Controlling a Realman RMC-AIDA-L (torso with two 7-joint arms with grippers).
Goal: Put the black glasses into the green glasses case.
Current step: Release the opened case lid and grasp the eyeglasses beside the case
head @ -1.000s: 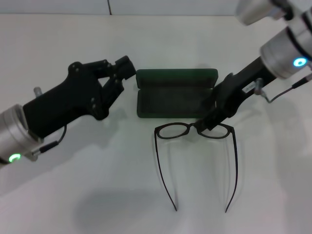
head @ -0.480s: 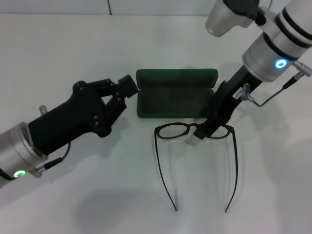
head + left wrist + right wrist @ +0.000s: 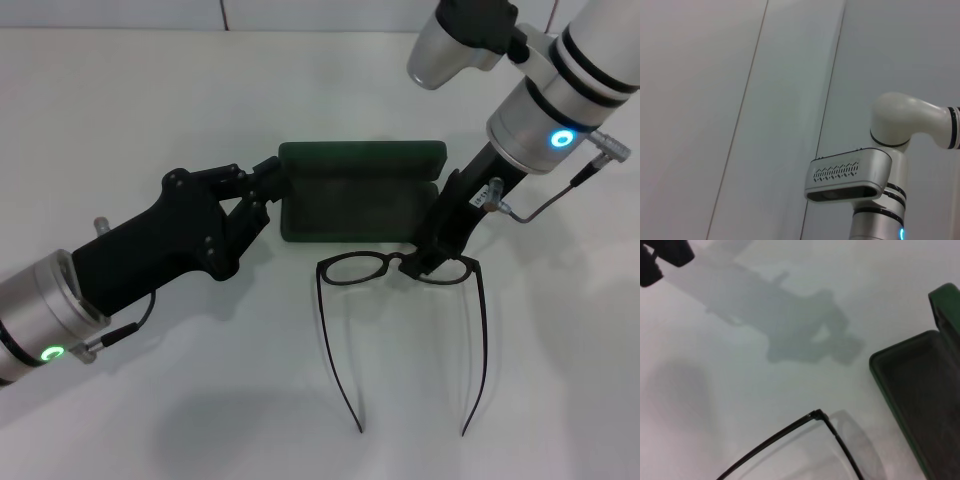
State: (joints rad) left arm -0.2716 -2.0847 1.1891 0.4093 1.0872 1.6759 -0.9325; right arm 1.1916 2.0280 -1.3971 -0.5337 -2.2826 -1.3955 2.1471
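Note:
The black glasses (image 3: 400, 268) lie on the white table, lenses toward the case and temple arms pointing at me. The green glasses case (image 3: 360, 205) lies open just behind them, lid (image 3: 362, 158) tipped back and dark inside showing. My right gripper (image 3: 420, 262) is down on the glasses' front, at the bridge and right lens. My left gripper (image 3: 260, 195) is nearly shut and empty beside the case's left end. The right wrist view shows a corner of the glasses' frame (image 3: 825, 425), one end of the open case (image 3: 920, 390) and the left gripper (image 3: 660, 257) farther off.
The white table (image 3: 150, 100) runs back to a wall. The left wrist view shows only the wall and the right arm's white body (image 3: 860, 175). The glasses' temple arms (image 3: 340, 360) reach toward the table's front.
My left gripper has dropped toward me and closed in on the case's left end. My right arm has swung more upright, its gripper lowering slightly at the glasses. The glasses have not moved.

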